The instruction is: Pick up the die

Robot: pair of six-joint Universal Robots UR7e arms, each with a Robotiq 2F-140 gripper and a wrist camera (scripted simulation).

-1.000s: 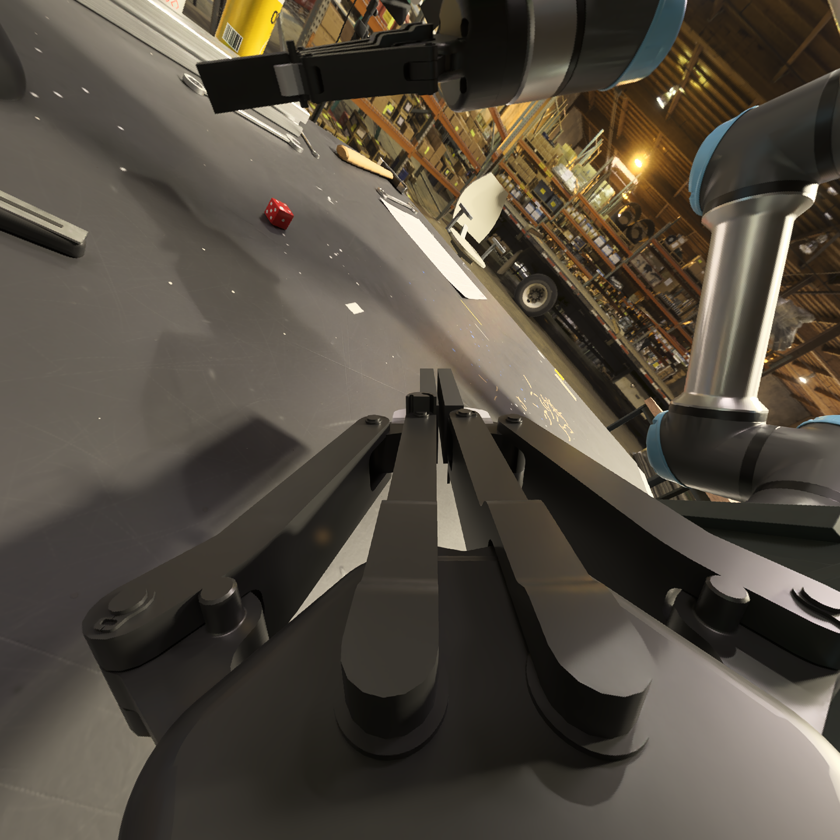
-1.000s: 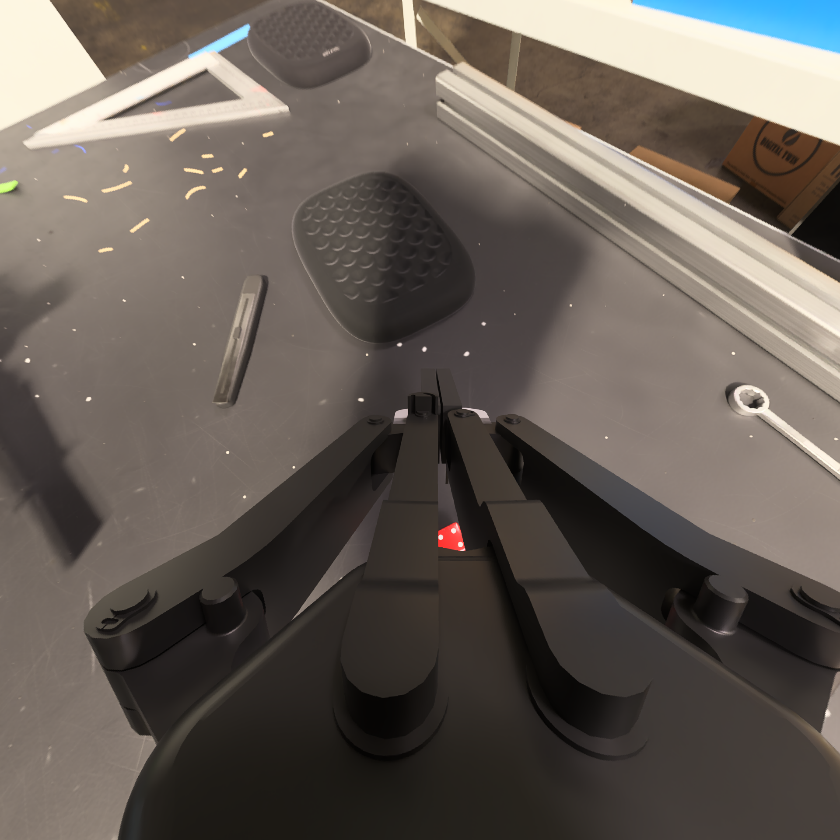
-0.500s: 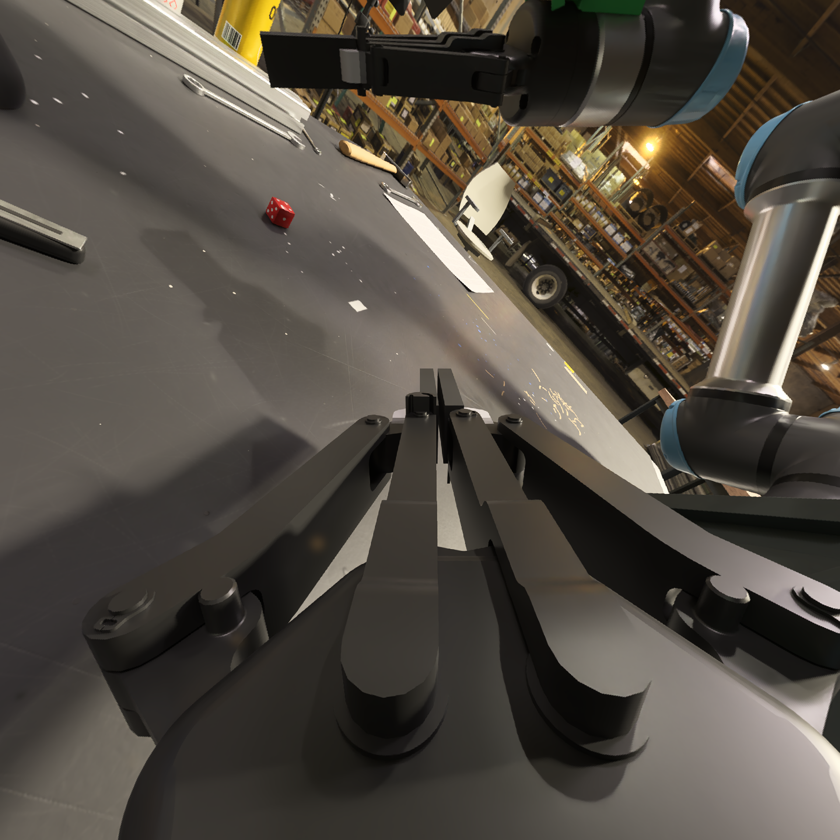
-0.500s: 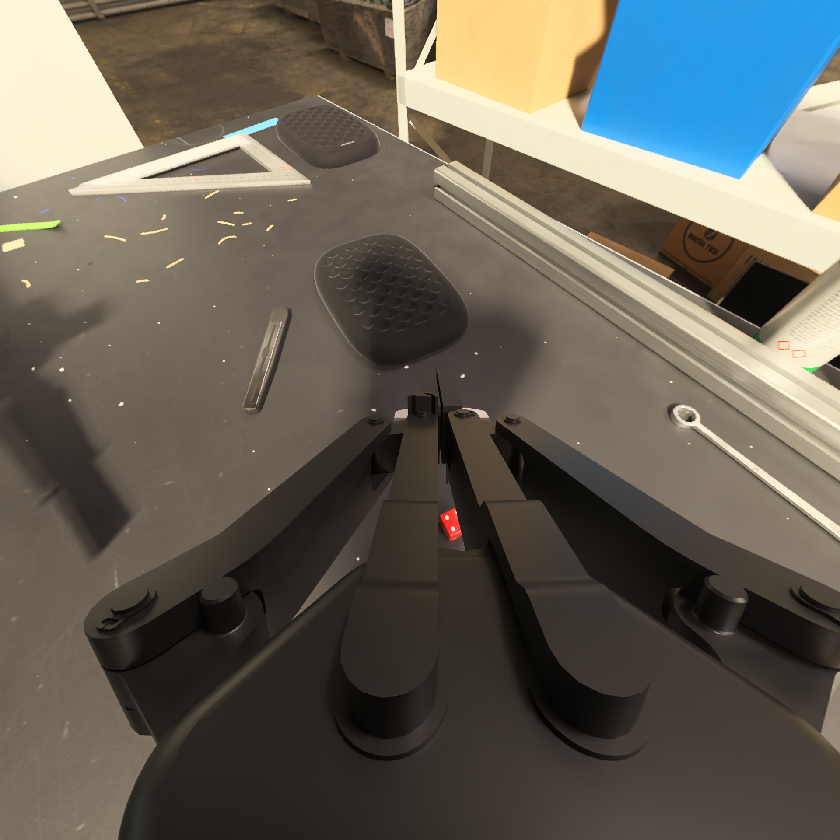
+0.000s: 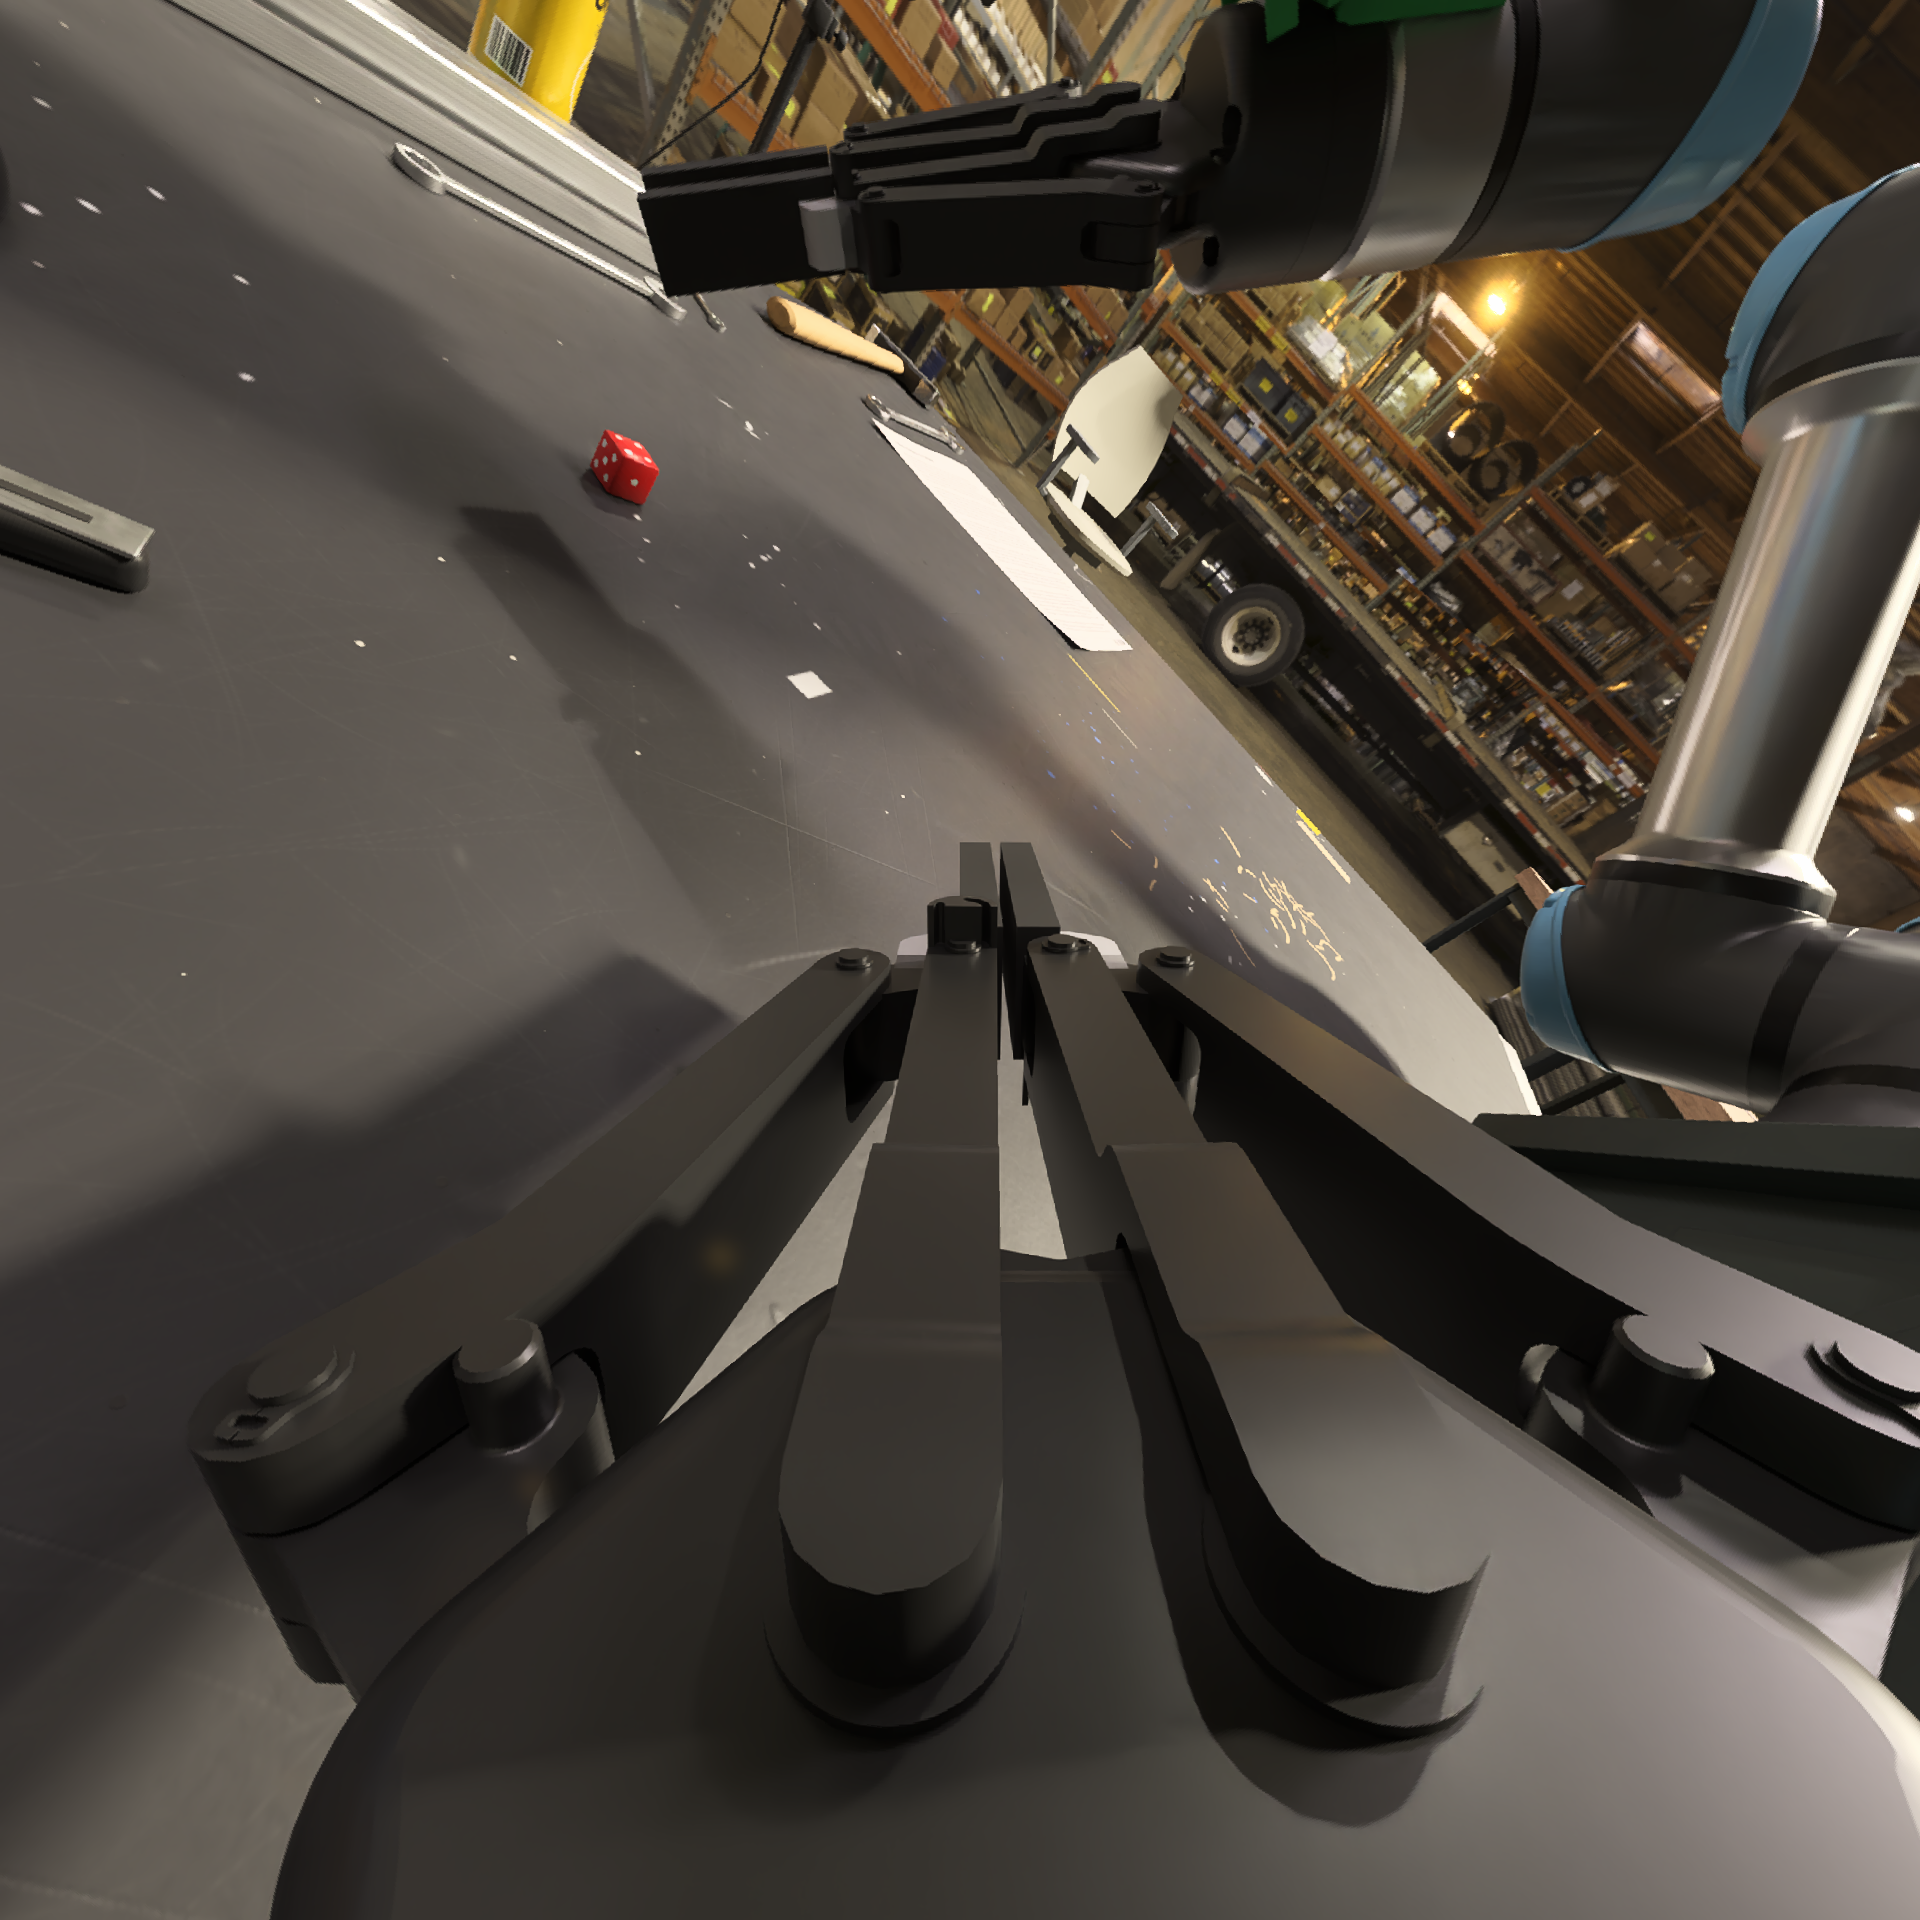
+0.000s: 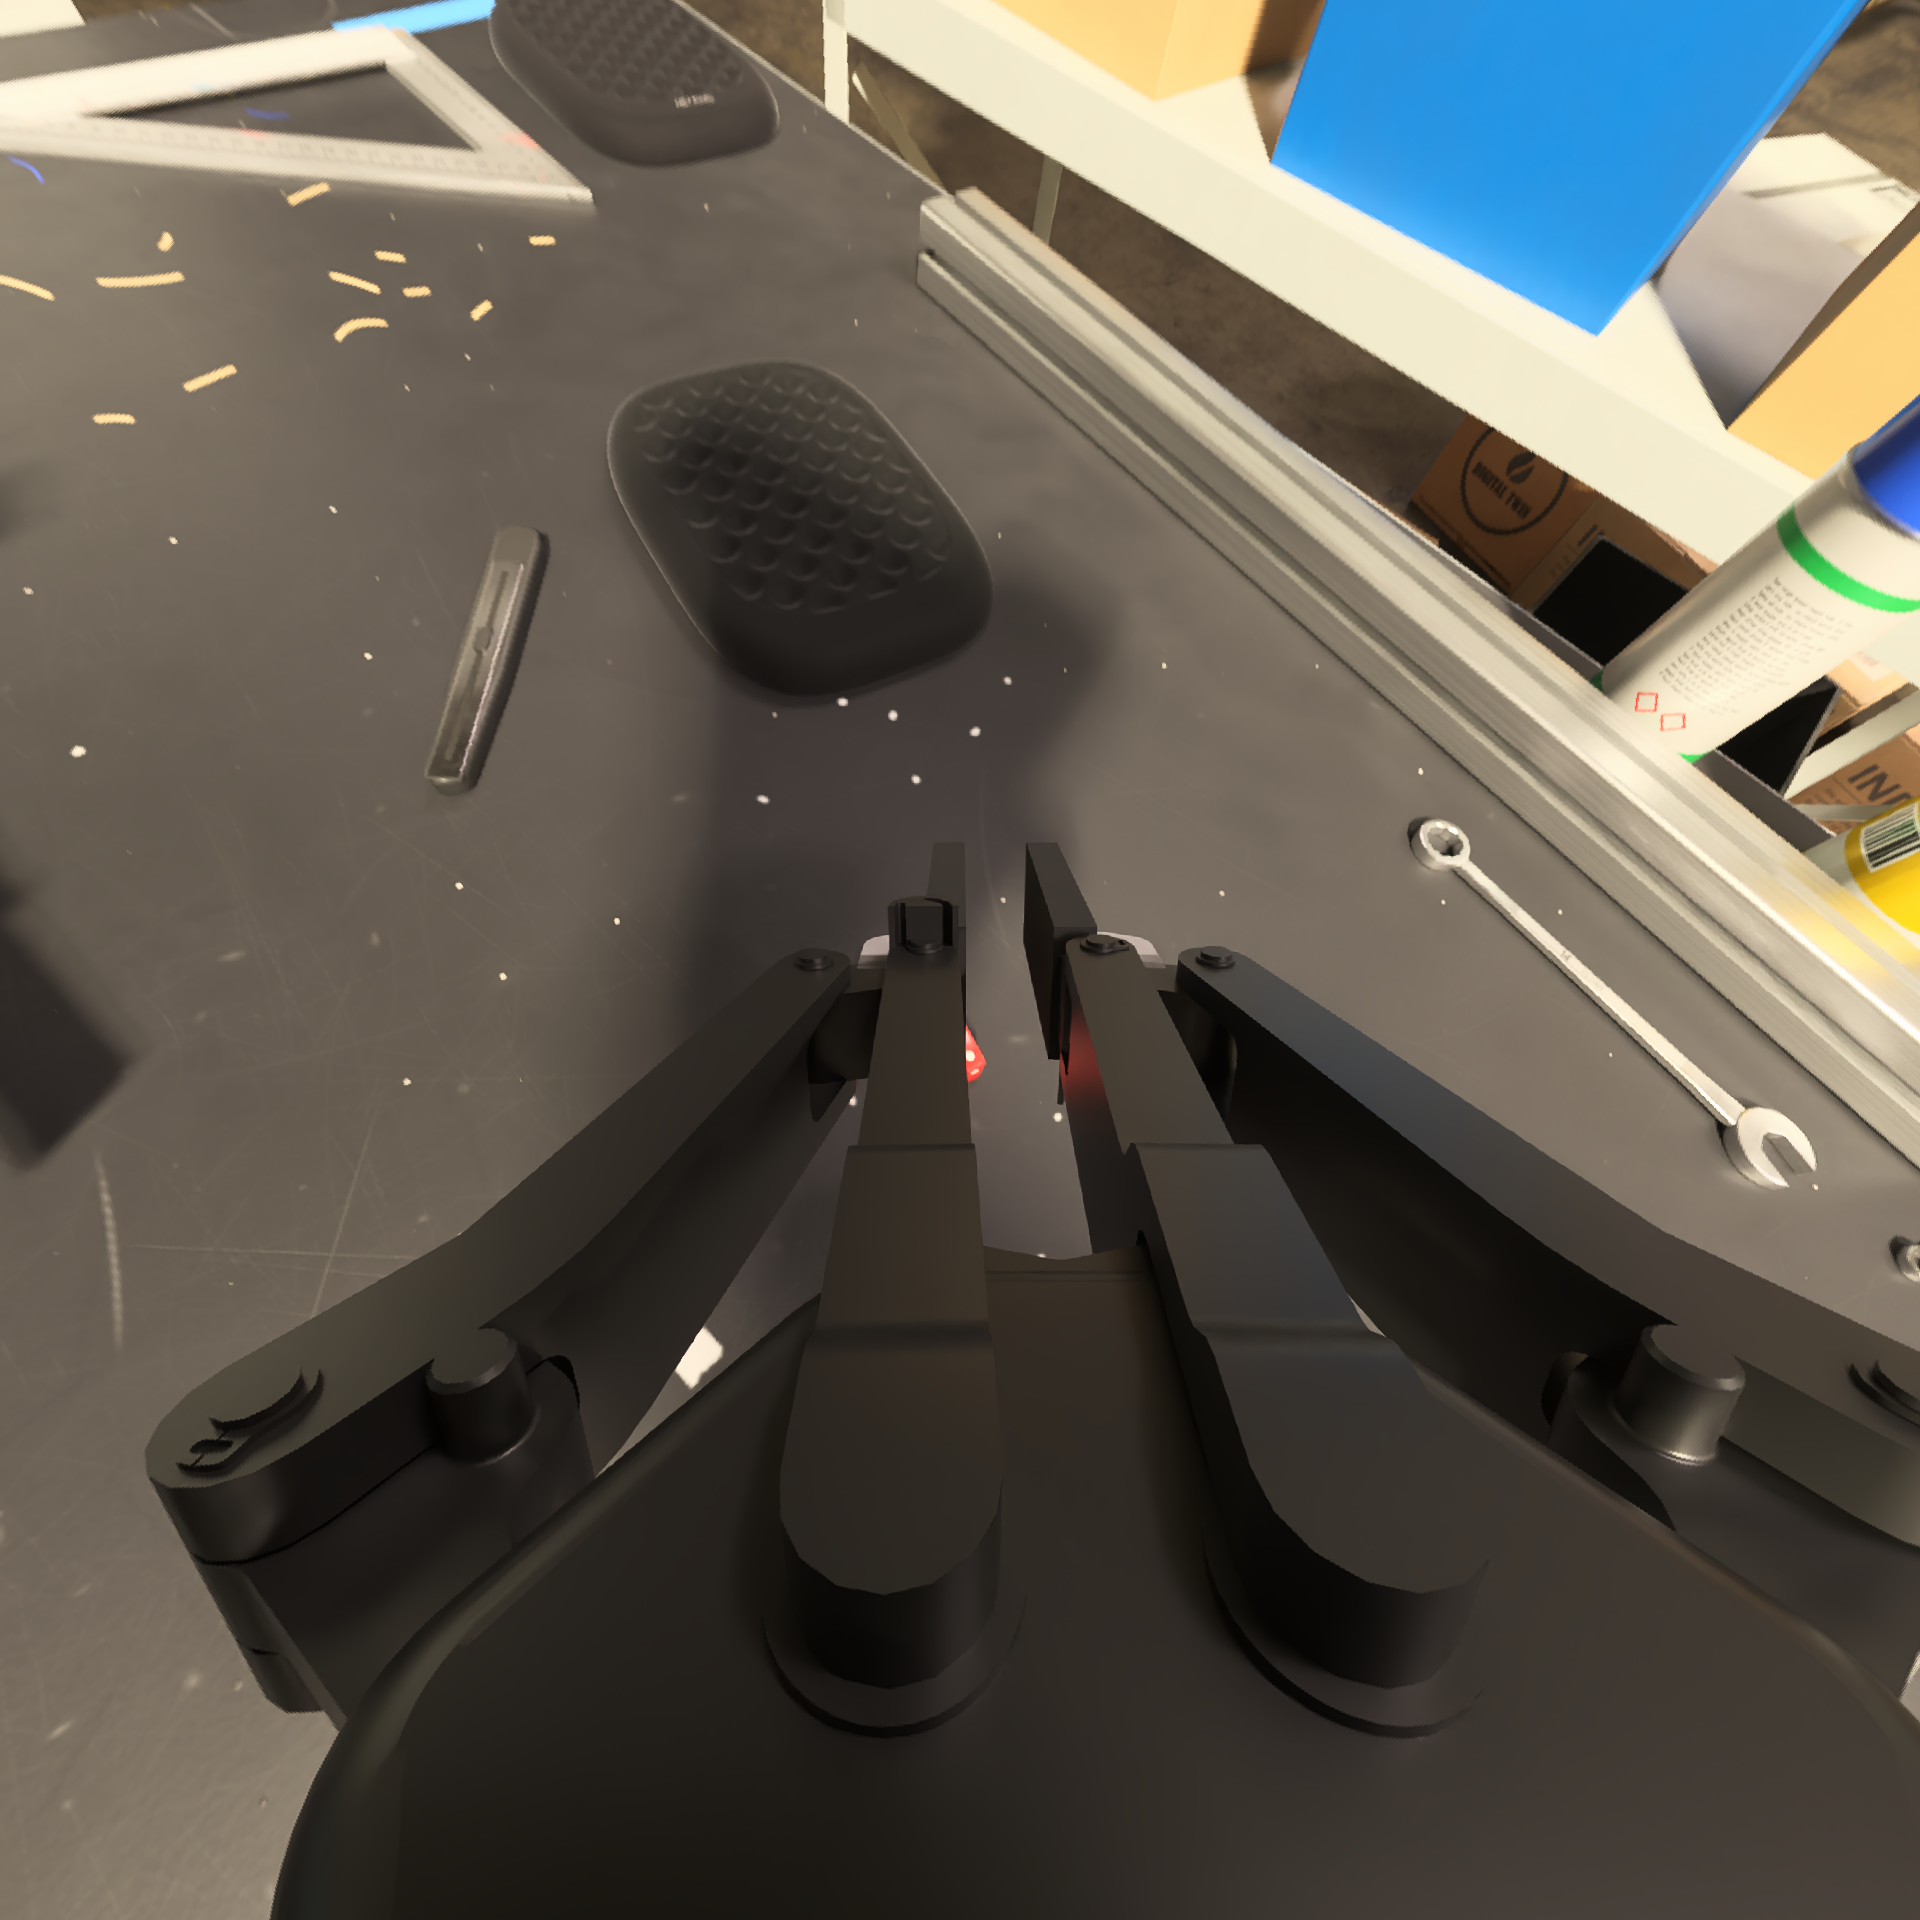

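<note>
A small red die [image 5: 623, 468] with white pips lies on the dark table [image 5: 416, 831], far ahead and to the left of my left gripper [image 5: 995, 862], which is shut and empty low over the table. My right gripper [image 5: 717, 234] hovers above the table, up and to the right of the die in this view. In the right wrist view, the right gripper [image 6: 994, 868] has its fingers a small gap apart and holds nothing. A sliver of the die [image 6: 974, 1058] shows on the table below, mostly hidden behind the left finger.
A black dimpled pad [image 6: 790, 530] and a grey flat bar [image 6: 483, 655] lie ahead of the right gripper. A wrench [image 6: 1610, 997] lies beside an aluminium rail [image 6: 1351, 499] along the table's edge. A metal triangle square [image 6: 312, 156] lies far off. A paper sheet [image 5: 997, 530] lies near the edge.
The right gripper's fingers have parted a little, and it has shifted over the table. The die now shows nearer its fingertips in its own view. The left gripper has moved slightly.
</note>
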